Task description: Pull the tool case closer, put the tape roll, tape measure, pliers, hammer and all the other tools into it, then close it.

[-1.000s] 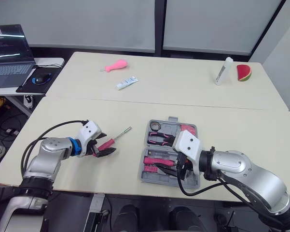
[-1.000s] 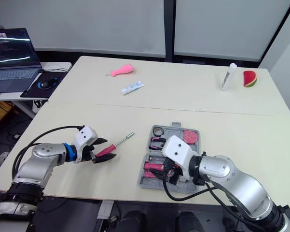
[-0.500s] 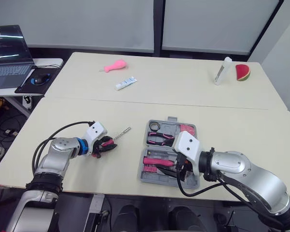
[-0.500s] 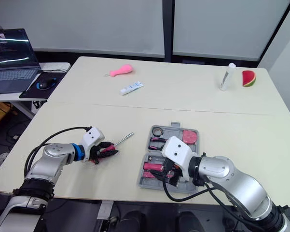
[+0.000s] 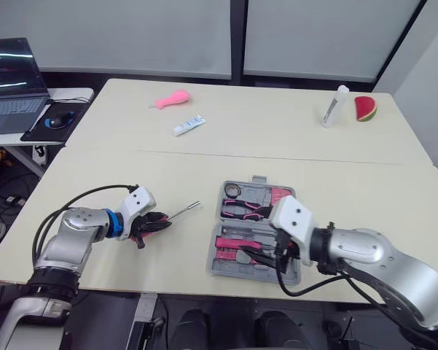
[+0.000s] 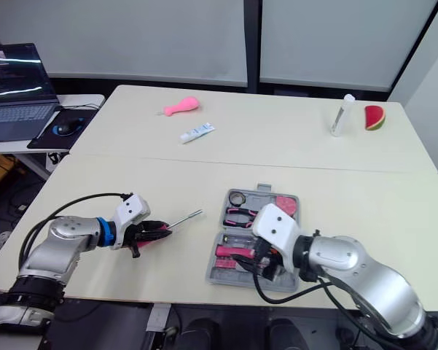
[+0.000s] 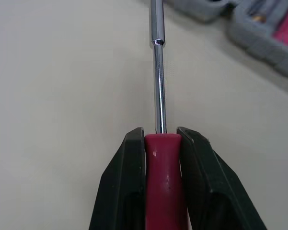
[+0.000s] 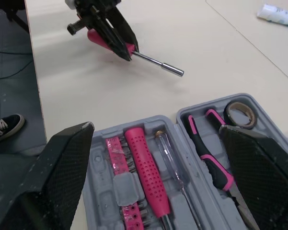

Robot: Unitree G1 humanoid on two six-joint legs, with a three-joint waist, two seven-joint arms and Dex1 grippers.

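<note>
**Item in hand:** screwdriver [image 7: 158,72], one, pink handle, steel shaft. It is low over the table to the left of the tool case [image 5: 217,266] and apart from it; whether it touches the tabletop cannot be told.

**Left gripper** [image 7: 160,132]: fingers pinched tight on the front end of the handle, shaft pointing toward the case.

**Right gripper** [image 8: 155,132]: fingers spread wide and holding nothing, poised above the case's near half.

**Tool case:** one, grey, lid open, close to the front edge of the table.

**Contents counted:**
- tape roll [image 8: 239,113], one
- pliers [image 8: 208,153], one pair
- pink-gripped tool [image 8: 146,167], one
- clear-handled screwdriver [image 8: 170,155], one

**Handling note:**
- The carry likely wants the shaft kept level.
- The right gripper should be drawn clear of the free slot first.
- The handle should be lowered flat into its recess before release, so the lid can shut
</note>
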